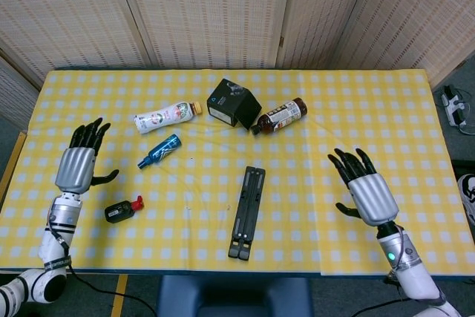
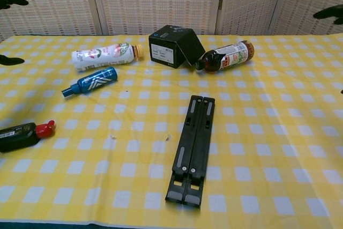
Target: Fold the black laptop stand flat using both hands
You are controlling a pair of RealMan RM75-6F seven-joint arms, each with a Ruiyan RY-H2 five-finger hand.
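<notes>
The black laptop stand (image 2: pixel 192 150) lies low in the centre of the chest view, its two bars pressed side by side and flat on the yellow checked tablecloth (image 1: pixel 312 139); judged from this, the fold looks complete and what remains is only to leave the stand undisturbed. Doing that well means keeping both hands clear of the bars (a brushing finger could nudge the hinge end) and, if a check is wanted, pressing straight down on the bars and not sideways.

In the head view the stand (image 1: pixel 247 211) sits at lower centre, running lengthwise away from the camera, touched by neither hand. The right hand (image 1: pixel 364 193) hovers at the lower right of the frame, well apart from the stand, fingers spread and empty. The left hand (image 1: pixel 78 165) is at the far left edge, further still from the stand, likewise splayed and holding nothing. In the chest view only dark fingertips show at the upper corners.

Between the left hand and the stand, a small black device with a red end (image 1: pixel 122 210) lies at left. Further back are a blue bottle (image 1: pixel 159 151) and a white bottle (image 1: pixel 167 116) in the upper left, a black box (image 1: pixel 233 103) at upper centre, and a dark brown bottle (image 1: pixel 279 116) just beside the box.
</notes>
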